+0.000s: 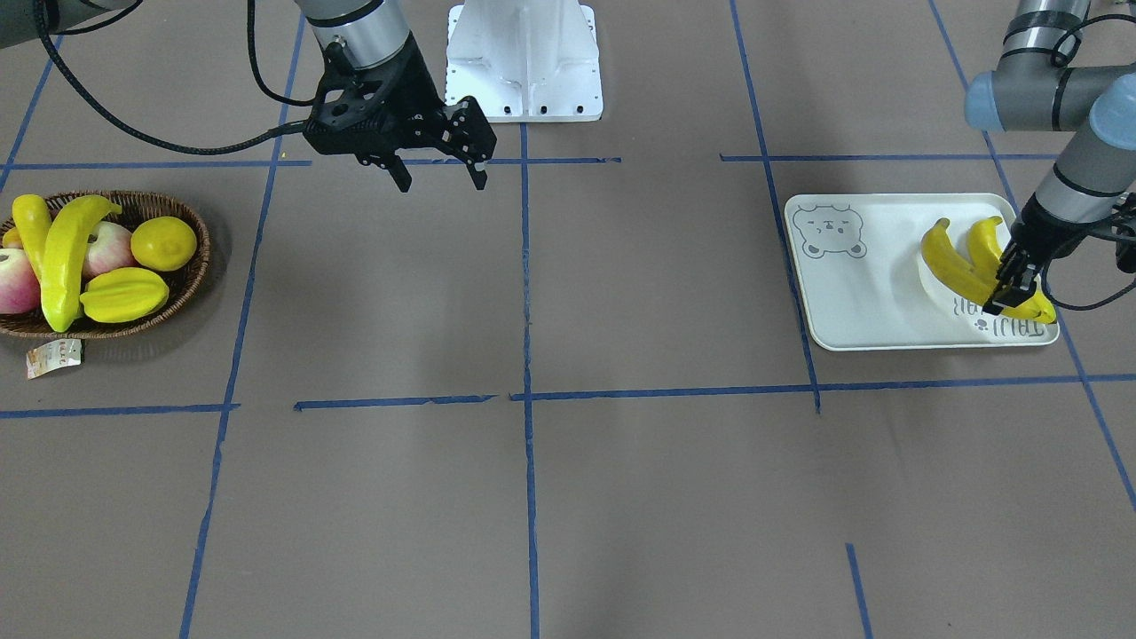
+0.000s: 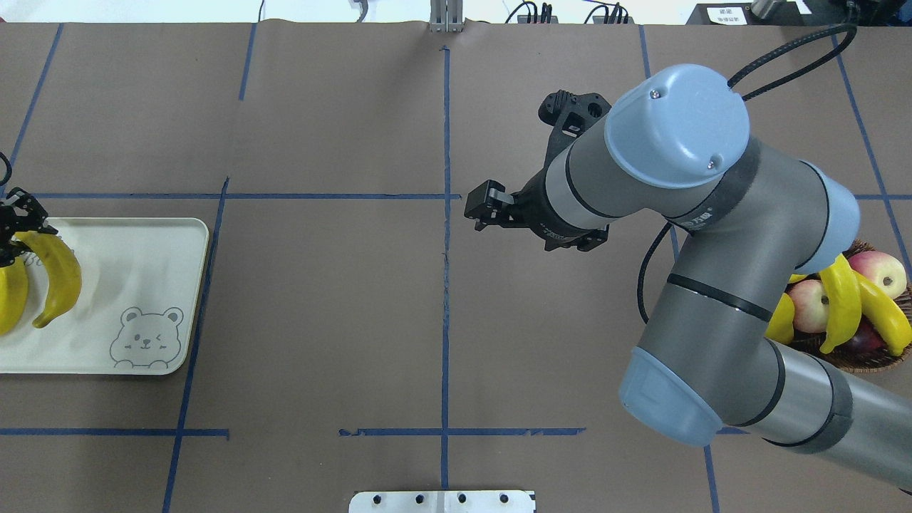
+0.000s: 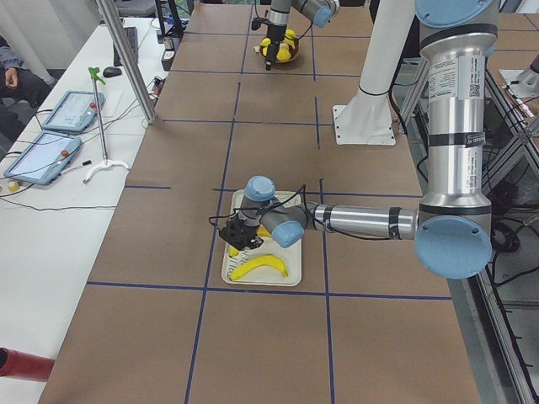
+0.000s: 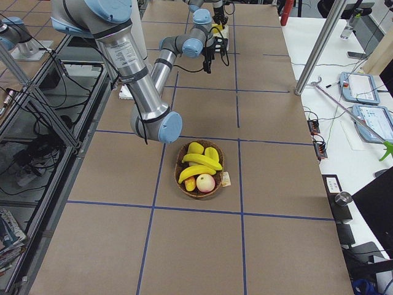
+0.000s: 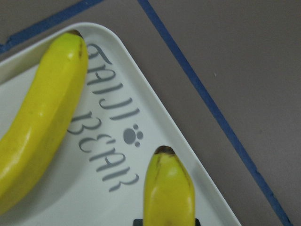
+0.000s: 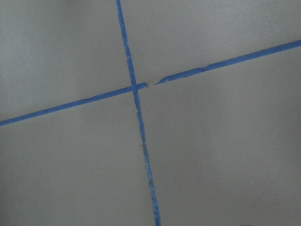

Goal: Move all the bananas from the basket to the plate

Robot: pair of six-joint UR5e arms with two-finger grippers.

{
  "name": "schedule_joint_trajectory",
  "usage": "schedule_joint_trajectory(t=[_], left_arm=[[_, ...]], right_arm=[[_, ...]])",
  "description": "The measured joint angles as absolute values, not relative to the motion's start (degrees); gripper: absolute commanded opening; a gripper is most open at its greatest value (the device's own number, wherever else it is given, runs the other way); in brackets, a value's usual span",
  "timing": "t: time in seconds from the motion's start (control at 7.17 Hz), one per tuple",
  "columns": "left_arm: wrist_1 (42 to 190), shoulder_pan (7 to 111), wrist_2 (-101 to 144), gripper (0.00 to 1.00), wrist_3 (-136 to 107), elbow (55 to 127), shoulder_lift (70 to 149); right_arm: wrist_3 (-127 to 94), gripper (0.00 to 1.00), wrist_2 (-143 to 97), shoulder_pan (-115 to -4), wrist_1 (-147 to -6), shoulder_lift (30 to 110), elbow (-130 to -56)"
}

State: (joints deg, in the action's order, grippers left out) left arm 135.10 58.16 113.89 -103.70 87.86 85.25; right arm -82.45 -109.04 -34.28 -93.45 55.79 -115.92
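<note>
The plate (image 1: 874, 297), pale with a bear print, lies at the left arm's end of the table. One banana rests on it, and another is just above it. My left gripper (image 1: 1003, 293) is a little above the plate, shut on the second banana around its middle. The basket (image 1: 191, 275) stands at the opposite end with two more bananas (image 1: 67, 257) (image 1: 31, 226) lying on the other fruit. Over bare table between basket and robot base, my right gripper (image 1: 441, 182) hangs open and holds nothing.
In the basket also lie a lemon (image 1: 164, 242), a starfruit (image 1: 124, 295) and apples (image 1: 106, 248). A paper tag (image 1: 55, 357) hangs at its rim. The white robot base (image 1: 524, 62) stands at the table's middle edge. Blue tape lines cross the brown tabletop.
</note>
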Motion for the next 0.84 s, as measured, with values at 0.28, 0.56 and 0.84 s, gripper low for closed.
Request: schedule_joint_trajectory(t=[0.28,0.56,0.84], left_arm=[[137.55,58.77,113.85,1.0,-102.15,85.77,85.53],[137.99,62.6,118.67,1.0,-99.94,86.56,85.82],[137.83,68.79,130.65,1.0,-95.98,90.87,85.81]], right_arm=[[-82.44,0.99,-109.01,-34.15,-93.43,55.91,-115.88],[-82.23,0.99,-109.5,-34.5,-93.47,56.26,-116.21],[-77.57,0.99,-111.0,-36.36,-94.28,59.59,-118.86]])
